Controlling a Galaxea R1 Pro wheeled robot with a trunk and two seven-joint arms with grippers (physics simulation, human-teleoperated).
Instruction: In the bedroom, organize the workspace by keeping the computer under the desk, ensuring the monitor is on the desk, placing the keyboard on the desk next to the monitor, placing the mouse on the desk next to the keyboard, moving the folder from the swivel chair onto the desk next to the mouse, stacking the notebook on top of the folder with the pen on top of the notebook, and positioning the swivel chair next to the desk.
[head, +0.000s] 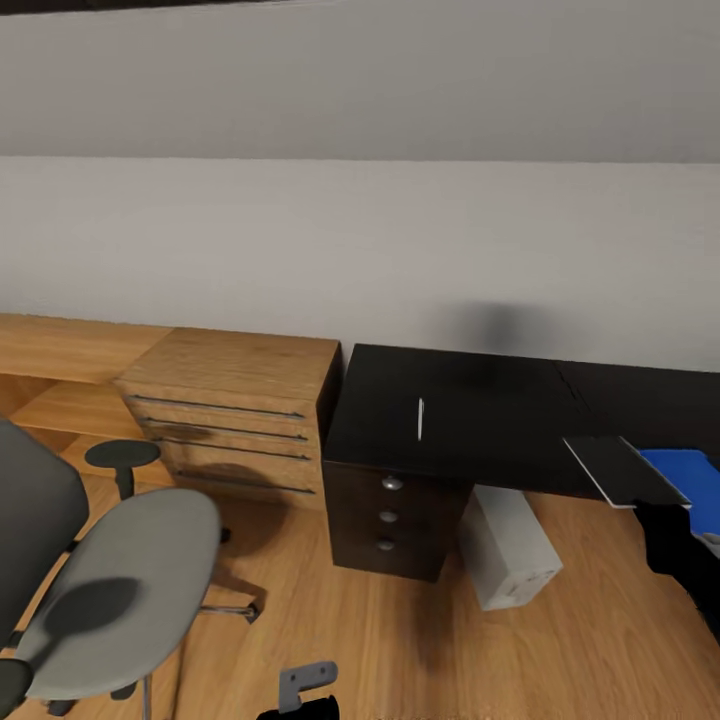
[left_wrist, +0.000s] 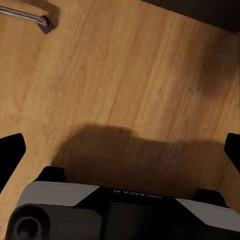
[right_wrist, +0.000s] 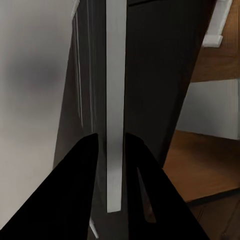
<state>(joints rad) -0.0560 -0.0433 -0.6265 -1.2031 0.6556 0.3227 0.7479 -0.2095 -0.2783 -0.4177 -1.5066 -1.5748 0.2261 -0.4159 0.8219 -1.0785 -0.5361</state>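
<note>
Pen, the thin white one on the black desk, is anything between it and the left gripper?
Nothing lies by the thin white pen on the black desk. The open left gripper hangs low over the wood floor, so the desk's drawer pedestal stands between them.

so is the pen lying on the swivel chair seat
No, the pen lies on the black desk, while the swivel chair seat is bare.

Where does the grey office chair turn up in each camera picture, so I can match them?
Head view: the swivel chair stands at lower left, a chrome leg reaching right.
Left wrist view: the end of a chrome leg, over bare floor.
Right wrist view: the right claw pinches a flat dark booklet, floor beyond.
Shared landmark: the light wood floor.
</note>
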